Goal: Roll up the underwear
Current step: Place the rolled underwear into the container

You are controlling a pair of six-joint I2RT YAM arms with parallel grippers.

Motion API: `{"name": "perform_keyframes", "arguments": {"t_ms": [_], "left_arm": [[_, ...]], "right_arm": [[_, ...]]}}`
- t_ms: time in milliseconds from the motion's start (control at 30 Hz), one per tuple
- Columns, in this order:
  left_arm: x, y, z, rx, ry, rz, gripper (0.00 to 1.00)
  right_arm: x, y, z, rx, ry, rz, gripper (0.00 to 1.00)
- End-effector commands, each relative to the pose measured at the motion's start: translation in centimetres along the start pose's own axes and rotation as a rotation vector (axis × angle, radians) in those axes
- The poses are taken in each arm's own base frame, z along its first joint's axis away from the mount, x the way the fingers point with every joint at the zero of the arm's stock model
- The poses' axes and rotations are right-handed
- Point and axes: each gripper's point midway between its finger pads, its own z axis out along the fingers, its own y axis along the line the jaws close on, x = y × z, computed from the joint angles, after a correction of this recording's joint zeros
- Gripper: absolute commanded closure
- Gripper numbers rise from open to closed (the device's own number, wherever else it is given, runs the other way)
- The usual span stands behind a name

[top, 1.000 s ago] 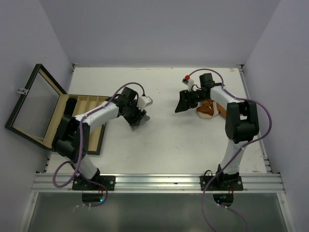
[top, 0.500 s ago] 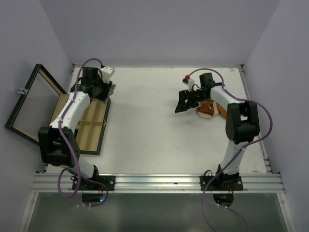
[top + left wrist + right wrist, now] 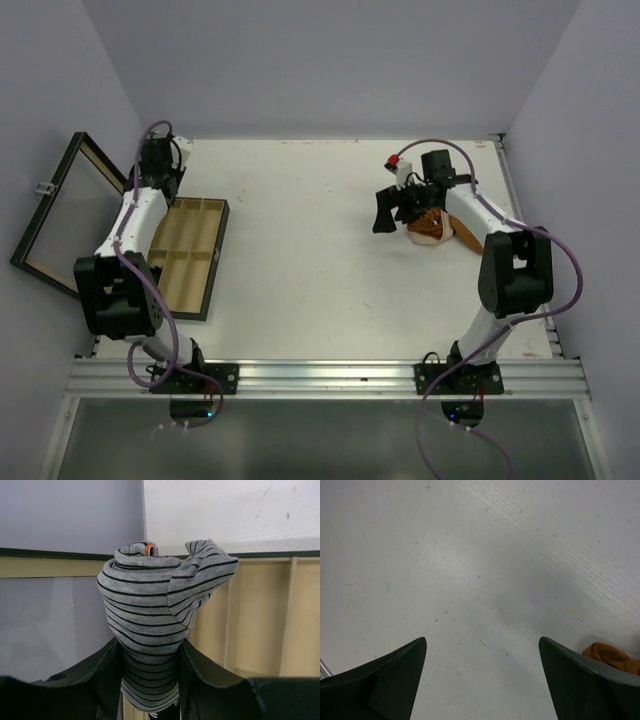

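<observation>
Now the left claw (image 3: 150, 647) squeezes the rolled grey striped underwear (image 3: 150, 600) above the wooden box (image 3: 185, 265), at its far end. Dropped crooked, the roll could pop open or miss its slot. The right claw (image 3: 482, 641), far from the box, gapes empty.

Workspace enclosure: white table (image 3: 330, 290) sitting walled on three sides.
A lavender-grey back wall (image 3: 330, 70), left wall (image 3: 60, 110) and right wall (image 3: 600, 200) are rising around it; an aluminium rail (image 3: 330, 378) is running along the near edge; soft, even light is falling on the tabletop, which is showing faint scuffs and specks.
</observation>
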Motion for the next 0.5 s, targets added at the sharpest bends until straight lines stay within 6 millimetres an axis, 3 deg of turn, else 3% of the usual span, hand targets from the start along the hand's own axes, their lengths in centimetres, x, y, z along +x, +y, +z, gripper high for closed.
{"name": "perform_keyframes", "arguments": {"t_ms": [0, 300, 467], "left_arm": [[0.8, 2.0, 1.4, -0.139, 0.025, 0.058, 1.00], [5.0, 0.2, 4.2, -0.188, 0.089, 0.151, 1.00], [6.3, -0.7, 5.1, -0.182, 0.110, 0.181, 1.00]], "right_arm": [[-0.8, -0.6, -1.8, 0.079, -0.032, -0.073, 0.01], [-0.7, -0.7, -1.6, 0.083, -0.031, -0.082, 0.01], [-0.1, -1.0, -1.0, 0.074, -0.008, -0.067, 0.01]]}}
